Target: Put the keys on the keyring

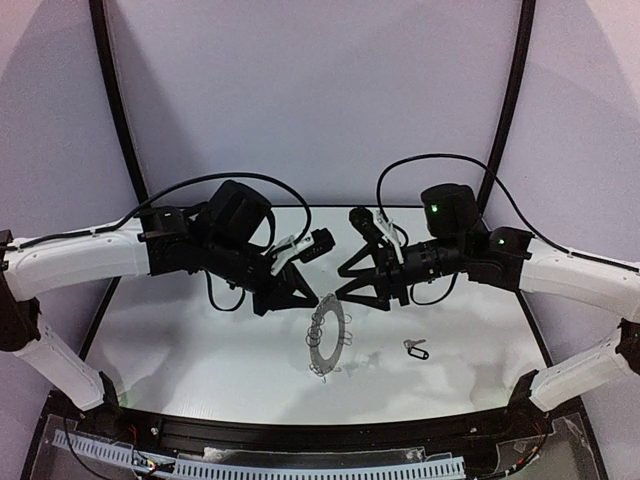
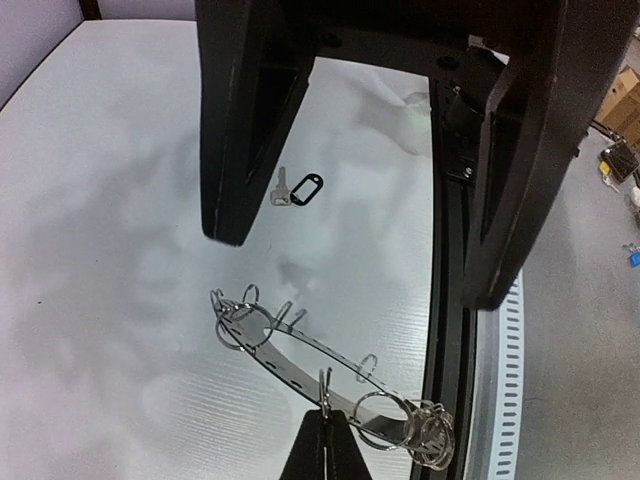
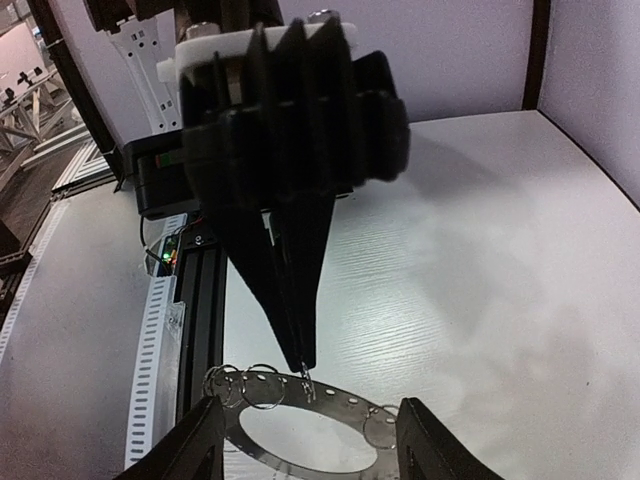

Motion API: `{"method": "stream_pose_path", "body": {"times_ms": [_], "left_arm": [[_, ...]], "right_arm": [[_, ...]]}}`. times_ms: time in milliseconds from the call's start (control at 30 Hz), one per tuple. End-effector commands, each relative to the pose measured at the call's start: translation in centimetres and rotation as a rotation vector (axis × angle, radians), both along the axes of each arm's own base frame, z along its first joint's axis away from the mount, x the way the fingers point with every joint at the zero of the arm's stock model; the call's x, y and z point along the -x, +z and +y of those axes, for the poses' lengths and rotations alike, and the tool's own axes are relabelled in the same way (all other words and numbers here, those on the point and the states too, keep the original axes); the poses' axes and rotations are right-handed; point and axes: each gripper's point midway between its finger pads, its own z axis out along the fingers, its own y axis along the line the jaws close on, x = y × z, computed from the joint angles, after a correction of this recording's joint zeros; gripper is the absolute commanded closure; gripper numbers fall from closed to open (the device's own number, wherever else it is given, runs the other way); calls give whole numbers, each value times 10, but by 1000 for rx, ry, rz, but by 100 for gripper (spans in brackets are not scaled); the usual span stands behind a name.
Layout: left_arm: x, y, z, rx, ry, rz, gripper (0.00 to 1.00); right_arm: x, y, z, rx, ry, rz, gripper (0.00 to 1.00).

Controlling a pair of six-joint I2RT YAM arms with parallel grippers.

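Observation:
The keyring, a flat grey ring fringed with wire loops, hangs tilted above the table. My left gripper is shut on one of its wire loops; the left wrist view shows the shut fingertips pinching the loop, with the ring stretching across. My right gripper is open beside the ring. In the right wrist view its gripper straddles the ring without touching it. The key with a dark oblong tag lies on the table to the right, apart from both grippers; it also shows in the left wrist view.
A faint shadow lies on the table between ring and key. A black rail and a white slotted cable duct run along the near table edge. Black curved poles stand behind.

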Motion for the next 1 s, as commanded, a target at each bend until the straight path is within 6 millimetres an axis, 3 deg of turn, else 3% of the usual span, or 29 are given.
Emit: {"method": "stream_pose_path", "body": {"times_ms": [0, 633, 967], "left_arm": [[3, 25, 2, 31, -22, -56, 99], [8, 36, 4, 87, -31, -80, 99], [13, 42, 7, 130, -39, -90, 99]], "right_arm": [[7, 15, 18, -48, 63, -51, 42], [-1, -22, 34, 8, 57, -7, 59], [-1, -19, 34, -18, 52, -22, 62]]}}
